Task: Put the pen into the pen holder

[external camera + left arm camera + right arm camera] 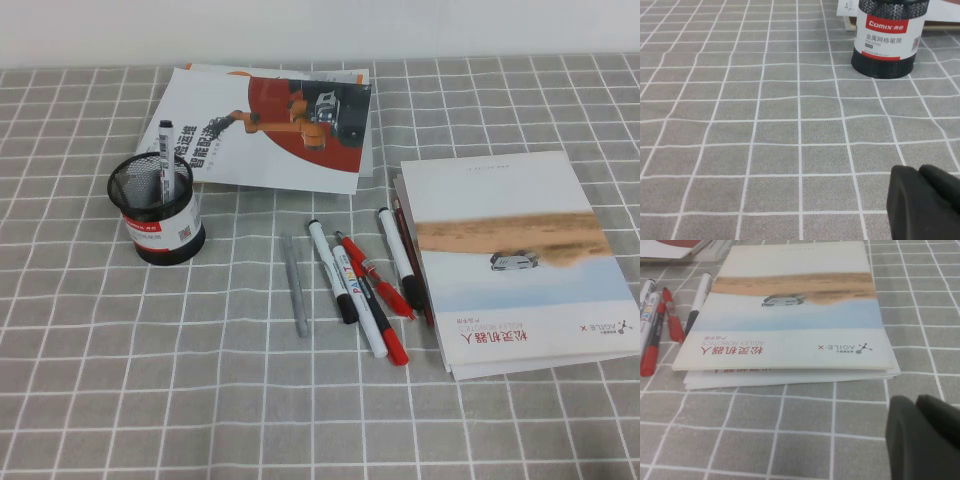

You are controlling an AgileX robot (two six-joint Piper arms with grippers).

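The pen holder [157, 212], a black mesh cup with a red-and-white label, stands at the left. A white-barrelled pen [166, 160] with a small black end plug stands upright in it. Two similar white markers with black caps lie on the cloth, one in the middle [331, 272] and one beside the book [400, 258]. Neither arm shows in the high view. My left gripper [919, 172] is shut and empty, low over the cloth, well short of the pen holder [884, 45]. My right gripper [916, 402] is shut and empty, near the book's front edge [795, 310].
A slim grey pen [294, 285], a long white marker with colourful lettering [358, 305] and red pens [385, 290] lie in the middle. A stack of booklets [515, 260] lies at the right. A brochure [270, 125] lies at the back behind the holder.
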